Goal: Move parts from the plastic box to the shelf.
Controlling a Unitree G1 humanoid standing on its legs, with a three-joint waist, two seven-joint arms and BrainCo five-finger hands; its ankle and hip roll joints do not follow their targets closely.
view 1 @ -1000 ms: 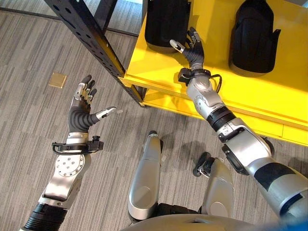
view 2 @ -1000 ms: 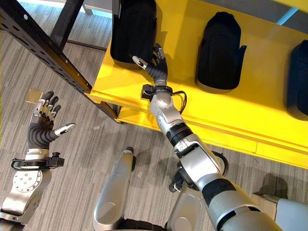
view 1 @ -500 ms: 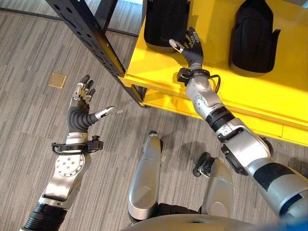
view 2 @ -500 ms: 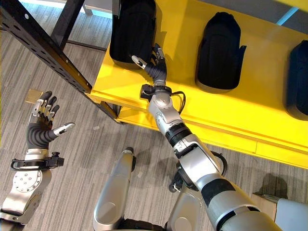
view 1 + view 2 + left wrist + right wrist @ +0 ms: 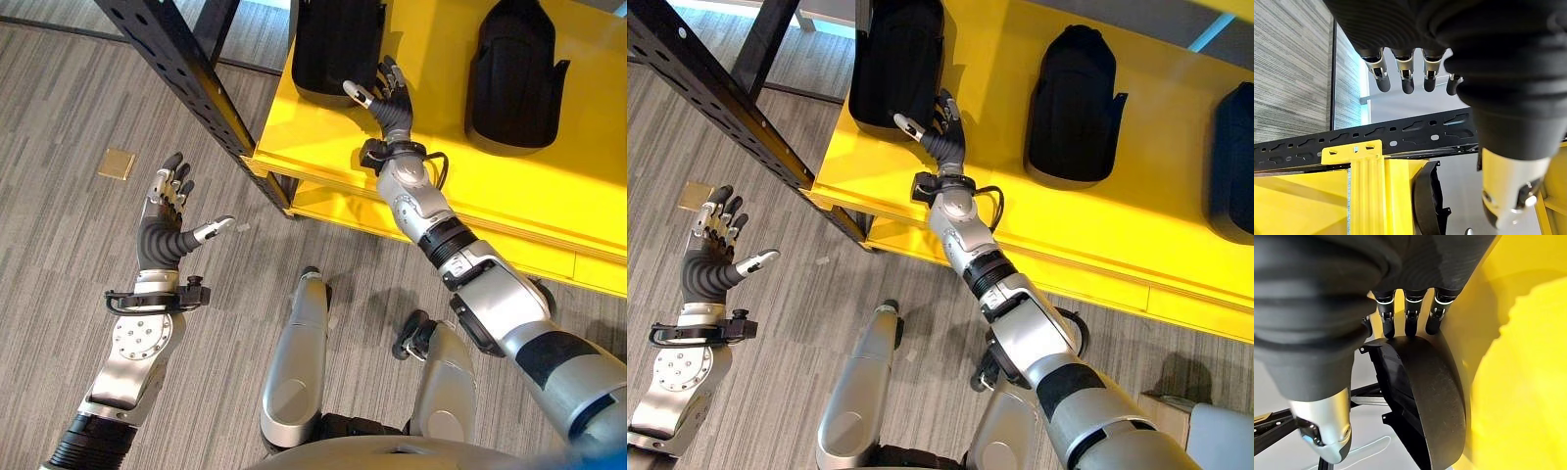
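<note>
our right hand (image 5: 390,98) reaches up onto the yellow shelf (image 5: 441,166) and sits at the near edge of a black part (image 5: 338,44) lying there. its fingers (image 5: 1410,316) are straight and spread wide, the thumb (image 5: 358,94) set apart toward the shelf's front corner. from the right wrist view the fingertips lie right at the part's curved rim, and we cannot tell for sure whether they touch it; nothing is curled round it.

a second black part (image 5: 517,78) lies further along the same shelf, well apart from the first, and in the right eye view the edge of a third black part (image 5: 1232,162) shows beyond it. all of them rest flat on the yellow surface.

our left hand (image 5: 167,220) hangs out over the grey striped floor (image 5: 59,255), well apart from the shelf, palm turned inward, fingers straight and spread wide, thumb out to the side, holding nothing. the left wrist view shows the same loose, straight fingers (image 5: 1405,73).

a black perforated post (image 5: 181,73) runs slantwise between the left hand and the shelf's corner. a small tan square (image 5: 117,164) lies flat on the floor near the left hand's fingertips.
</note>
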